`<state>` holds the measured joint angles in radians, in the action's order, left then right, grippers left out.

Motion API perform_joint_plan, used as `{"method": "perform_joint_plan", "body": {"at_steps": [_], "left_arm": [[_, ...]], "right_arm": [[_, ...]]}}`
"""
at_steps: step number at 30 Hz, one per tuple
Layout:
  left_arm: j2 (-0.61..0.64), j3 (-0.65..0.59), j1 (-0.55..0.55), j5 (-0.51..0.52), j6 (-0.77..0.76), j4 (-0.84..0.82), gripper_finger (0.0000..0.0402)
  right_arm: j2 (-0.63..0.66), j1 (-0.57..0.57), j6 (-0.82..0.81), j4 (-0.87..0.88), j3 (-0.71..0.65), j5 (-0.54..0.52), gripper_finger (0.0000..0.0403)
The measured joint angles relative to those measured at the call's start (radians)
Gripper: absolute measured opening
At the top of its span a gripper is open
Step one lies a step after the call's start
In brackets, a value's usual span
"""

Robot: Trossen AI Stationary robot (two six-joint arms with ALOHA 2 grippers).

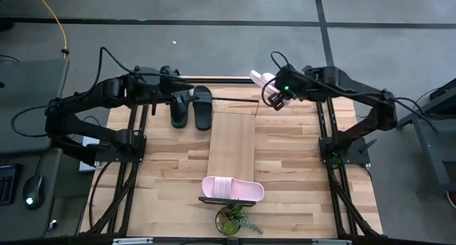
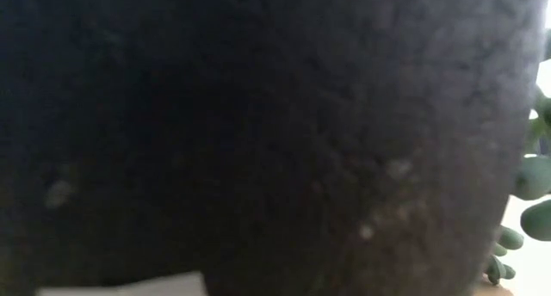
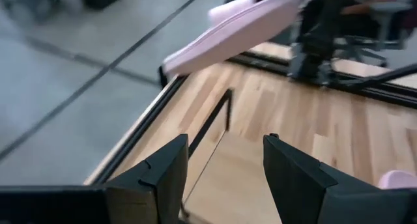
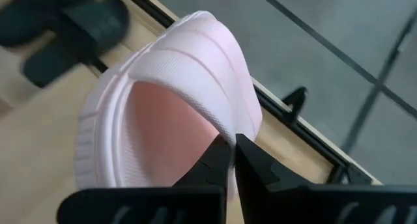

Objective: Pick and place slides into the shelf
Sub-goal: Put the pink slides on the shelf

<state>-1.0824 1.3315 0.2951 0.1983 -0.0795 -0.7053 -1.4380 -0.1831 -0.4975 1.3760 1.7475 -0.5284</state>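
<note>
On the left side of the table, the left arm reaches in toward the far edge. Its left gripper (image 1: 171, 85) hangs high above the two black slides (image 1: 191, 107). The jaws are wide apart and hold nothing. You can see this in the left wrist view, where wood shows between the two dark fingers (image 3: 159, 178).

The black slides lie side by side on the table (image 1: 299, 174), near the far edge. They sit just to the left of the shelf (image 1: 232, 149).

The shelf is a long, thin wood plank in the middle of the table. It runs from the far side to the near side. One pink slide (image 1: 232, 189) lies across its near end. Just past that end stands a small green plant (image 1: 236, 220) in a pot.

On the right, the right gripper (image 1: 271, 95) is up near the far end of the shelf. Its jaws are pinched on the strap of the other pink slide (image 4: 176, 107) and hold it up in the air, above the far edge of the table.

The low view is blocked by something dark.
</note>
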Motion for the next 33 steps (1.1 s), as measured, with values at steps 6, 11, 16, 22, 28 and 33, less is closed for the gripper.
{"method": "perform_joint_plan", "body": {"at_steps": [6,11,16,22,28,33], "left_arm": [[0.0,0.0,0.0,-0.061,0.098,0.114,0.0184],[0.0,0.0,0.0,-0.086,0.113,0.142,0.0196],[0.0,0.0,0.0,-0.089,0.102,0.142,0.0253],[0.0,0.0,0.0,-0.09,0.099,0.148,0.0308],[0.0,0.0,-0.001,-0.135,0.101,0.159,0.031],[0.0,0.0,-0.001,-0.148,0.101,0.159,0.0296]], "right_arm": [[0.0,0.029,0.041,-0.04,0.091,0.064,0.0],[0.0,0.069,0.058,-0.117,0.146,0.13,0.0],[0.002,0.108,0.078,-0.184,0.184,0.171,0.0],[0.001,0.149,0.077,-0.262,0.198,0.272,0.0],[0.001,0.197,0.072,-0.346,0.198,0.301,0.0],[0.001,0.225,0.072,-0.408,0.198,0.309,0.0]]}}
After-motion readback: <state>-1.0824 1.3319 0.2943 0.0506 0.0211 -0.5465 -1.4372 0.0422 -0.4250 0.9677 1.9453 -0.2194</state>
